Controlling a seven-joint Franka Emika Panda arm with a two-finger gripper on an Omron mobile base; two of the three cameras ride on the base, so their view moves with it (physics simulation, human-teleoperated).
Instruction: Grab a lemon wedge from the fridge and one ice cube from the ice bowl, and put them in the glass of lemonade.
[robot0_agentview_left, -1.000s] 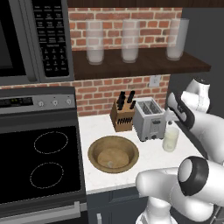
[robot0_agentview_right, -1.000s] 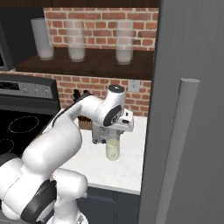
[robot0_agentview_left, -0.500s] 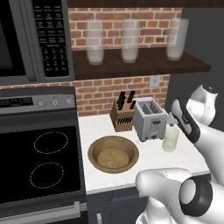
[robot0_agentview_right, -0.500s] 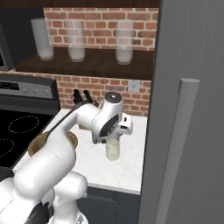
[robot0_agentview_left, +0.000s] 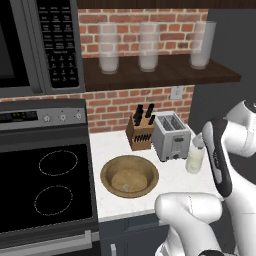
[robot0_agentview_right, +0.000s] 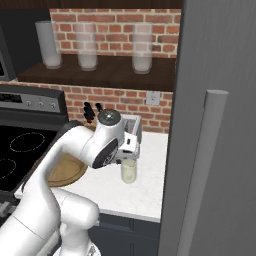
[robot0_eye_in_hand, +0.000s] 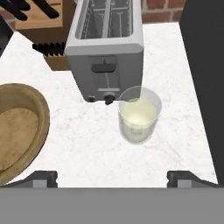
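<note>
The glass of lemonade (robot0_eye_in_hand: 139, 114) stands on the white counter (robot0_eye_in_hand: 87, 144) right below the claw (robot0_eye_in_hand: 111, 179), a little toward the fridge (robot0_agentview_right: 220, 125) side, between the two spread finger tips (robot0_eye_in_hand: 41, 178) and apart from both; the claw hangs wide open with nothing in it. The glass sits just in front of the toaster (robot0_eye_in_hand: 107, 48), nearly touching its lower corner, with the ice bowl (robot0_agentview_left: 129, 176) farther along the counter toward the stove (robot0_agentview_left: 45, 185). I count one tumbler of lemonade, one wooden bowl, one toaster, one knife block (robot0_agentview_left: 139, 131), and three tall frosted glasses (robot0_agentview_left: 149, 46) on the shelf above. The tumbler is short and clear, holding pale creamy-yellow liquid. A tiny pale speck lies in the tan bowl, too small to be sure what it is. The fridge's grey door and long bar handle (robot0_agentview_right: 197, 170) rise at the counter's end.
</note>
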